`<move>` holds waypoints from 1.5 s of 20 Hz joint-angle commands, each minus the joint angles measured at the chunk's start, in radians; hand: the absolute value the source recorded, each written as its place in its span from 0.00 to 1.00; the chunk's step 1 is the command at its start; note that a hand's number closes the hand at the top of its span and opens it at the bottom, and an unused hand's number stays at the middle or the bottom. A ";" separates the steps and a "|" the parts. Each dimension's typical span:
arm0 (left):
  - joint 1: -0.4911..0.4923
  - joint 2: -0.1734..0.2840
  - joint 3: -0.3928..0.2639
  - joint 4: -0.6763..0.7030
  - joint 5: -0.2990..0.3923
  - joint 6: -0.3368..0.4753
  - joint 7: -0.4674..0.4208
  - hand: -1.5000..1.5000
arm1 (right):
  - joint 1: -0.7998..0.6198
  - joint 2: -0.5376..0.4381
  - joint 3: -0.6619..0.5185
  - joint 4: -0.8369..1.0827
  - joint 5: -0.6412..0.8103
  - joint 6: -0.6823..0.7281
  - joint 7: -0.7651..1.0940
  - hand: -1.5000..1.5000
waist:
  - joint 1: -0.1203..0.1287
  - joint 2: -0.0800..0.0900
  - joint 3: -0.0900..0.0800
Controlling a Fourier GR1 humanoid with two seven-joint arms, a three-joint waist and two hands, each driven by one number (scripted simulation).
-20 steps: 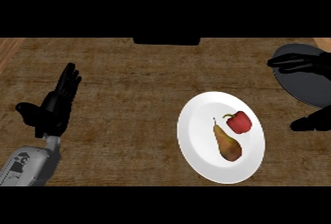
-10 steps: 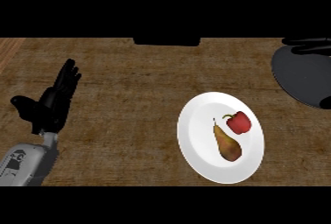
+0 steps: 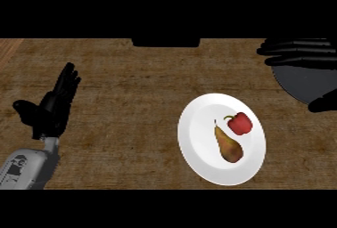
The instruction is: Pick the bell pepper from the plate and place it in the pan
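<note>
A small red bell pepper [image 3: 240,123] lies on the right half of a white plate [image 3: 197,147], next to a brown pear [image 3: 228,144]. The dark grey pan [image 3: 302,84] sits at the right edge, beyond the plate. My right hand [image 3: 296,50] hovers over the pan's far side, open, with its fingers stretched leftward and the thumb [image 3: 323,104] lower down by the pan's near rim. It is well apart from the pepper and holds nothing. At the left, my left hand [image 3: 52,107] rests open with its fingers up, far from the plate.
A black object [image 3: 166,42] sits at the counter's far edge, top centre. Brown wooden counter [image 3: 132,89] stretches between the left hand and the plate.
The right hand drew back toward the top right corner, then came in again with fingers spread over the pan. The left arm drifted slightly left. Pepper, pear and plate have not moved.
</note>
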 commanded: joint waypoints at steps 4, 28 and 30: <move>-0.009 0.000 0.013 -0.008 -0.006 -0.011 0.019 0.50 | 0.018 -0.015 0.088 -0.121 -0.033 0.169 -0.044 0.00 | -0.016 -0.005 0.000; 0.046 -0.052 0.080 -0.031 -0.073 -0.064 0.024 0.50 | 0.095 0.164 0.157 0.074 0.379 0.028 -0.036 0.00 | -0.004 -0.001 0.001; -0.028 -0.042 0.106 -0.001 -0.058 -0.082 0.054 0.50 | 0.068 0.209 0.184 0.094 0.415 0.022 -0.012 0.00 | -0.007 0.000 0.000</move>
